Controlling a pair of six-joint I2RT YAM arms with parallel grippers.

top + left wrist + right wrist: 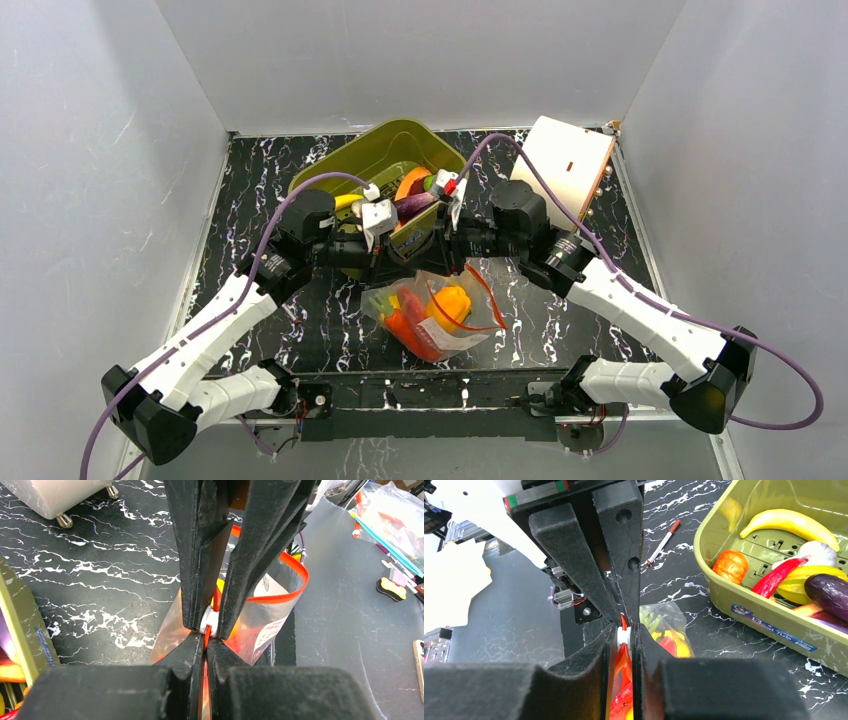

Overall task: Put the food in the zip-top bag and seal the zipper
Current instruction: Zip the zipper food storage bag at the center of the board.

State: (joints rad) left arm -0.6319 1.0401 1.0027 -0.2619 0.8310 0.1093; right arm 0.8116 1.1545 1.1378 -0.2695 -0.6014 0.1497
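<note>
The clear zip-top bag (440, 325) hangs from my grippers above the black marbled table, holding a yellow pepper (452, 303), red chillies (412, 300), an orange carrot (405, 330) and a green piece (380, 300). Its red-orange zipper (487, 296) loops open on the right side. My grippers meet tip to tip above the bag's far edge. The left gripper (400, 252) (205, 642) is shut on the zipper strip (280, 598). The right gripper (432, 248) (625, 632) is shut on the white zipper slider (623, 637), which also shows in the left wrist view (210, 622).
The olive-green tub (370, 150) stands behind the grippers, holding a banana (791, 522), a purple eggplant (829, 590), an orange ball (730, 566) and a red chilli (781, 577). A white box (565, 165) leans at the back right. A pen (663, 542) lies on the table.
</note>
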